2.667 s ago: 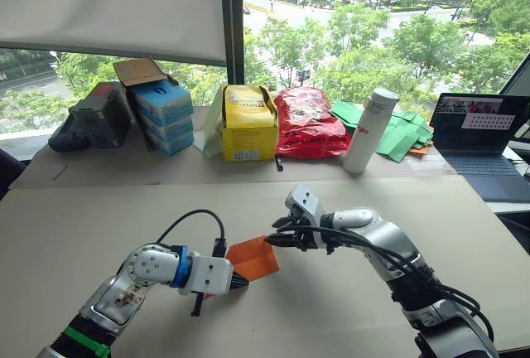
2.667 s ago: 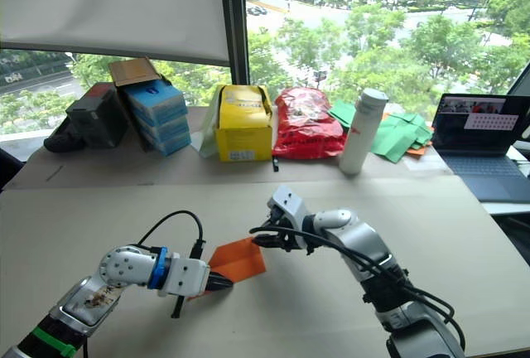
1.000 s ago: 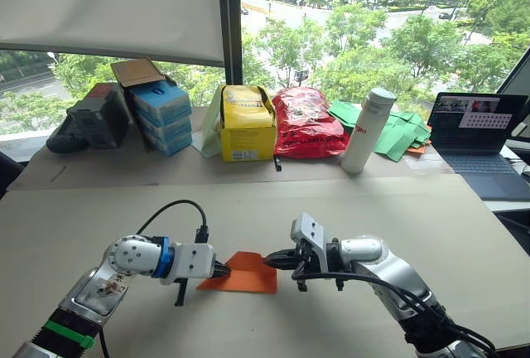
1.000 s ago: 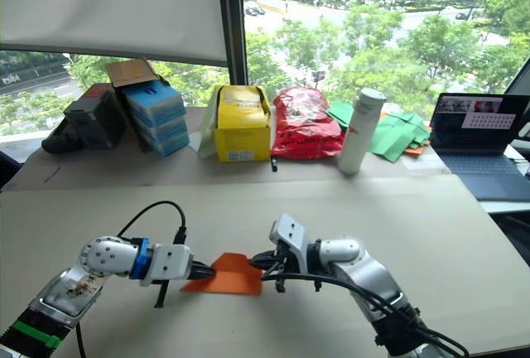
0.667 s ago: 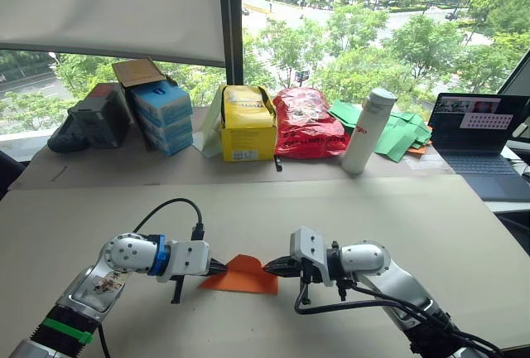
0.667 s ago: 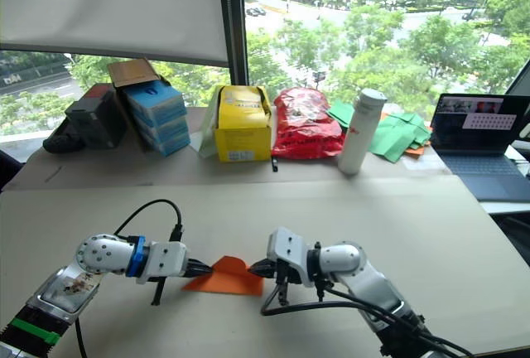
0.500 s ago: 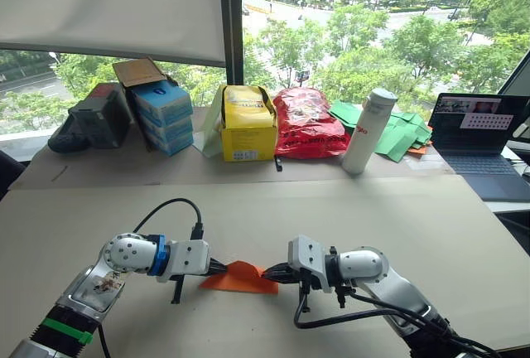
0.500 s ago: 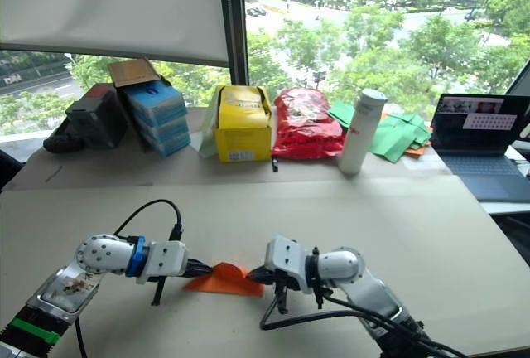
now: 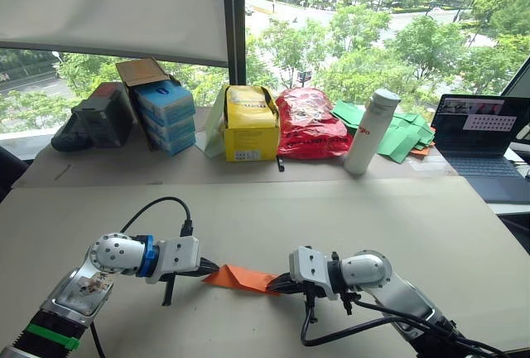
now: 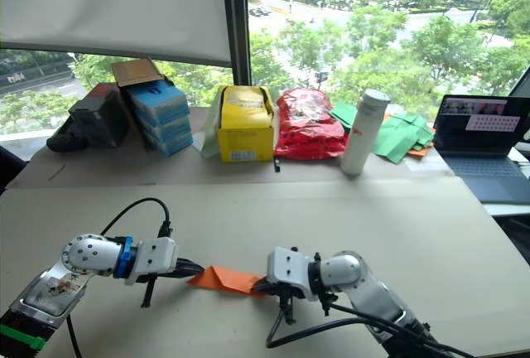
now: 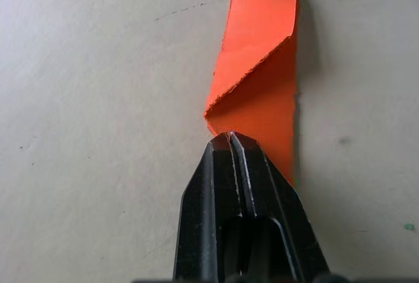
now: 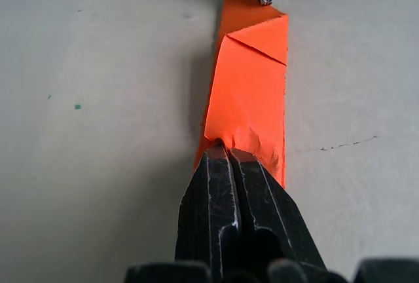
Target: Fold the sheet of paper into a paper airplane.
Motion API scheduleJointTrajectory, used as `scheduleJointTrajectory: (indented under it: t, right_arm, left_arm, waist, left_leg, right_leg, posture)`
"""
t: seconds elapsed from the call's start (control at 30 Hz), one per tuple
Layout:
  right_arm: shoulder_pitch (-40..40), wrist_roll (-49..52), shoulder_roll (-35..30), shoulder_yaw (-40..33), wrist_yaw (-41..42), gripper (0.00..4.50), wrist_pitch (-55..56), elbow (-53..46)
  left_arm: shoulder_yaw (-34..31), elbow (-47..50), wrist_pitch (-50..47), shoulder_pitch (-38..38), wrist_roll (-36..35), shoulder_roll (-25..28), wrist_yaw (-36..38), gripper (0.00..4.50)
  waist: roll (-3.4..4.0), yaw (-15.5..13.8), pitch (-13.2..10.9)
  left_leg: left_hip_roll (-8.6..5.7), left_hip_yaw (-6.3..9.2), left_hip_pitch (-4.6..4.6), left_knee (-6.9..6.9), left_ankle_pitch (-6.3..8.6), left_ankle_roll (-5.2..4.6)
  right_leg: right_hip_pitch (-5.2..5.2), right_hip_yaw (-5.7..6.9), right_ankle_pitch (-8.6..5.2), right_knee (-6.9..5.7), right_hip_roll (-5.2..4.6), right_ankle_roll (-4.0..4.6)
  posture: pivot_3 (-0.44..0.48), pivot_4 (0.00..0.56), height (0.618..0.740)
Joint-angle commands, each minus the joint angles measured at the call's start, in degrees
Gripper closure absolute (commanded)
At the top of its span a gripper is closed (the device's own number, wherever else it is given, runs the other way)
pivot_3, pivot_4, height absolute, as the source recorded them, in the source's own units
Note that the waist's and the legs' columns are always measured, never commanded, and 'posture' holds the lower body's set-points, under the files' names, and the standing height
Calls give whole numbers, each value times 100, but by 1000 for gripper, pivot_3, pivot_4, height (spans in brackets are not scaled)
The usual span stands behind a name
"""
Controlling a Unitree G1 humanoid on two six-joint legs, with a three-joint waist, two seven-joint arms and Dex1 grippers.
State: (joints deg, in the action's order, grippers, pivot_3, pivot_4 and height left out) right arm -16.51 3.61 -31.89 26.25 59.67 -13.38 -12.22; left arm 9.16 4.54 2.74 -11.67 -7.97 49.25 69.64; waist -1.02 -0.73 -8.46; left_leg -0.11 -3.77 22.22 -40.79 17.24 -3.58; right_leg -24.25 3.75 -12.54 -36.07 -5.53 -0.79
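Item: sheet of paper (image 9: 240, 278), orange, folded to narrow strip, low on the table (image 9: 348, 217) btwn my two grippers. Long axis runs L–R, straight along the line from one gripper to the other. Left gripper (image 9: 207, 269) pinched shut on strip's left end; right gripper (image 9: 277, 286) pinched shut on right end. Both equally near, one per end. Left end tapers to a point, diagonal flap visible; right end blunter, crumpled at my fingertips (image 12: 229, 165). Judgement: next crease prob. runs along this axis.
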Motion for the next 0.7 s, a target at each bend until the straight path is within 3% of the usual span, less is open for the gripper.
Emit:
scheduleJointTrajectory:
  t: [0.03, 0.3, 0.7]
  right_arm:
    - [49, -39, -119, 75, 105, 4492, -349, 0]
    - [36, -4, -90, 105, 130, 4492, -553, -65]
    - [-47, -14, -18, 167, 90, 4492, -865, -196]
  left_arm:
    - [-116, 272, -255, -267, -236, -136, -72, 4493]
    - [-278, 1143, -2058, -417, -1448, -266, -19, 4493]
    - [489, 913, -2075, -336, -835, -573, -121, 4493]
  waist:
    - [0, -8, 0]
    - [0, 4, 1]
    - [-1, 2, 1]
  left_leg:
    - [0, 0, 0, 0, 0, 0]
    - [-1, 0, -1, -4, -11, 19]
    - [-1, 0, -8, -3, -8, 13]
  right_leg:
    - [0, 0, 0, -1, 0, 0]
    - [5, -2, 0, -1, 1, -2]
    - [9, -6, -1, -1, 7, -2]
  posture:
    - [0, 150, 740]
    - [0, 150, 740]
    - [0, 150, 740]
